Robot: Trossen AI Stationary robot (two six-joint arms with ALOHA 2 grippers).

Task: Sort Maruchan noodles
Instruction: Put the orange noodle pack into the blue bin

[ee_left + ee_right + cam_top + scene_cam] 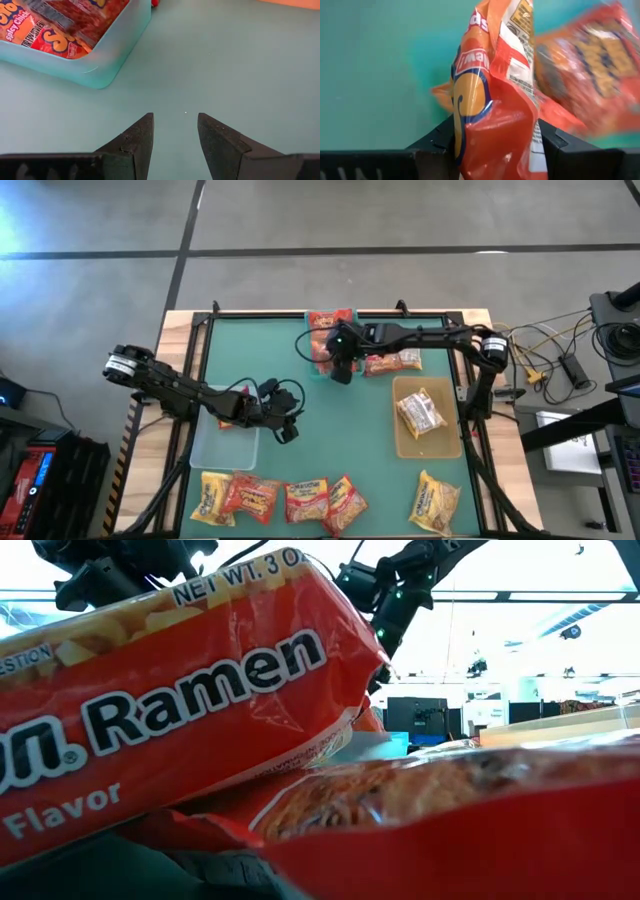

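Note:
Several Maruchan noodle packets lie in a row along the table's near edge (305,500); two of them fill the low view (200,710). One packet lies in the tan bin (420,415). Red packets fill the teal bin (75,30) at the far middle (330,320). Another packet (392,362) lies on the mat beside that bin. My right gripper (340,370) hovers at the teal bin's near end, shut on an orange-red packet (490,85). My left gripper (175,140) stands open over bare mat, beside the clear bin (225,442). My right gripper pinches one end of the orange-red packet (495,145) between its two fingers (440,142). It comes slanting down from above, from the table's right. The packet hangs crumpled, edge-on, ahead of the fingers. Whether its lower end rests on anything, I cannot tell.
The tan bin (400,445) stands at the right and the clear bin at the left. Bare green mat (340,435) lies in the middle between the arms. A wooden frame (180,330) borders the mat. Cables lie off the table's right side (545,360).

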